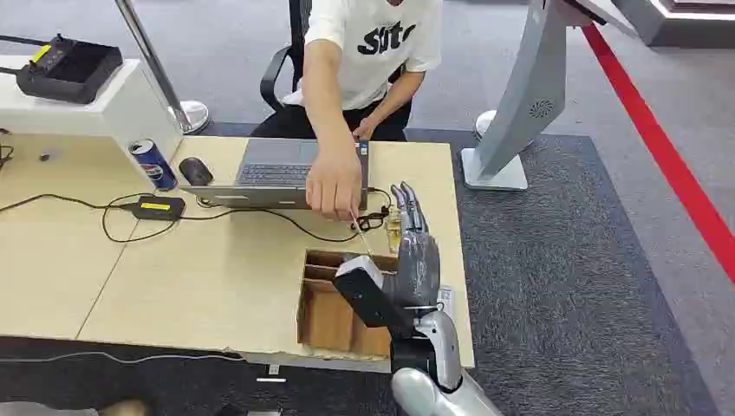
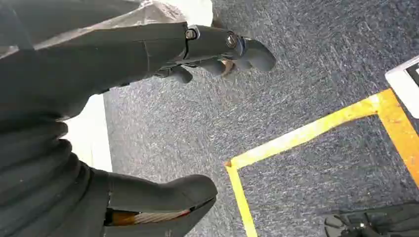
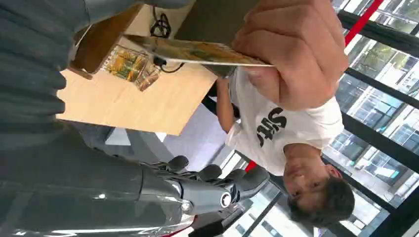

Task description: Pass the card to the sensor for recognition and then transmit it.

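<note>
Matt pale wood table (image 1: 217,260); brown cardboard box (image 1: 325,316); glossy card (image 3: 197,52); rough grey carpet (image 1: 563,286).

Blue can (image 1: 153,164): Pepsi logo, prob. Person's white tee (image 1: 374,39): partial "Sut.." lettering.

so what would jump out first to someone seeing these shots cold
A person's hand reaching across the wooden table over the laptop, pinching a card just beside the robot's raised right hand. That hand stands upright, fingers extended, above an open cardboard box at the table's near edge. The left hand hangs over grey carpet with yellow tape lines.
</note>
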